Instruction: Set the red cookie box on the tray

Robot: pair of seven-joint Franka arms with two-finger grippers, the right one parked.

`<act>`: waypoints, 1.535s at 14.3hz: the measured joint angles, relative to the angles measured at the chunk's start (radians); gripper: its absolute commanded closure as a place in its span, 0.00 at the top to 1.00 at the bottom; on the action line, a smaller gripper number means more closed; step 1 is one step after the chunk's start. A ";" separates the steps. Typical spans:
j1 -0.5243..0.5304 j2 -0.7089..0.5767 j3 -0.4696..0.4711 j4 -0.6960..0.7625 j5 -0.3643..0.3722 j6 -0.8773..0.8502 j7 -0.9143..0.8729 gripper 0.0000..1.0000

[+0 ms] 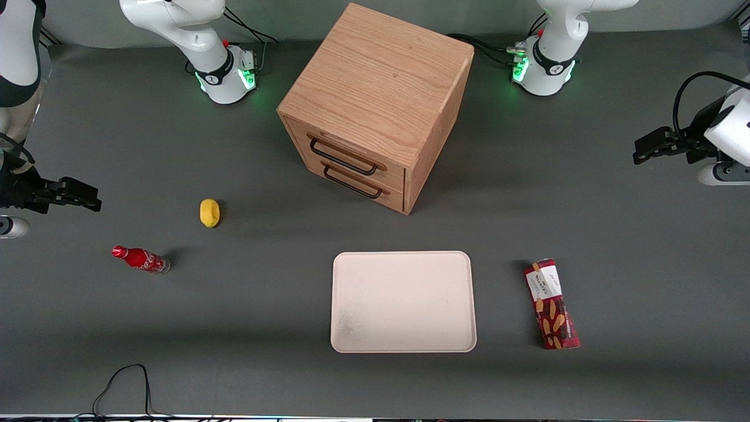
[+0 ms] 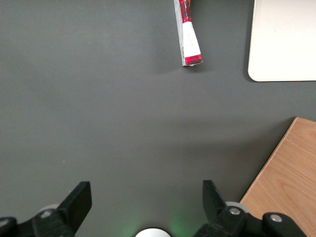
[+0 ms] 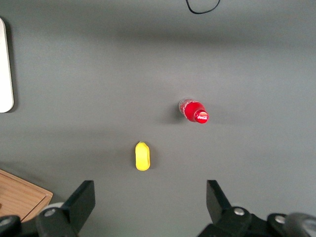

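One red cookie box (image 1: pixel 551 305), one tray (image 1: pixel 403 302), one two-drawer wooden cabinet (image 1: pixel 375 105), one red soda bottle (image 1: pixel 140 258) and one yellow lemon-like object (image 1: pixel 210 212) were on the grey table (image 1: pixel 615 223). The box lay flat on the table just beside the tray, toward the working arm's end, apart from the tray rim, with its white-labelled end farther from the front camera. The tray held nothing.

The left gripper (image 1: pixel 643 151) was raised above the table at the working arm's end, farther from the front camera than the box and well apart from it. Its fingers (image 2: pixel 76 200) were spread wide and held nothing.

The left wrist view showed the box's white end (image 2: pixel 190 42), a tray corner (image 2: pixel 284 44) and a cabinet edge (image 2: pixel 286 177) only. The bottle and the yellow object appeared in the front and right wrist views, not in the left wrist view.
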 measured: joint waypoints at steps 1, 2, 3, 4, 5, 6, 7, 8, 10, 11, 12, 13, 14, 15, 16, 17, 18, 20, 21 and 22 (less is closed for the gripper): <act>0.000 0.000 0.000 0.000 0.000 0.000 0.000 1.00; 0.000 -0.001 0.000 0.000 0.000 0.000 0.000 1.00; 0.000 -0.001 0.000 0.000 0.000 0.000 0.000 1.00; 0.000 -0.001 0.000 0.000 0.000 0.000 0.000 1.00; 0.001 -0.001 0.000 0.000 0.000 0.000 0.000 1.00; 0.001 -0.001 0.000 0.000 0.000 0.000 0.000 1.00; 0.001 -0.001 0.000 0.000 0.000 0.000 0.000 1.00; 0.001 -0.001 0.000 0.000 0.000 0.000 0.000 1.00; 0.001 -0.001 -0.002 0.000 0.000 0.000 0.000 1.00; 0.000 -0.001 -0.005 0.000 0.000 0.001 0.000 1.00; -0.001 0.000 -0.010 0.000 0.000 0.005 0.000 1.00; -0.004 0.003 -0.015 0.001 -0.001 0.015 -0.004 1.00; -0.009 0.013 -0.021 0.005 -0.003 0.031 -0.017 1.00; -0.017 0.031 -0.027 0.020 -0.004 0.047 -0.042 1.00; -0.032 0.063 -0.035 0.051 -0.006 0.059 -0.074 1.00; -0.053 0.108 -0.044 0.097 -0.006 0.065 -0.115 1.00; -0.078 0.163 -0.051 0.155 -0.006 0.067 -0.162 1.00; -0.123 0.288 -0.057 0.292 -0.006 0.067 -0.239 1.00; -0.135 0.346 -0.057 0.356 -0.006 0.067 -0.258 1.00; -0.138 0.398 -0.056 0.414 -0.006 0.066 -0.267 1.00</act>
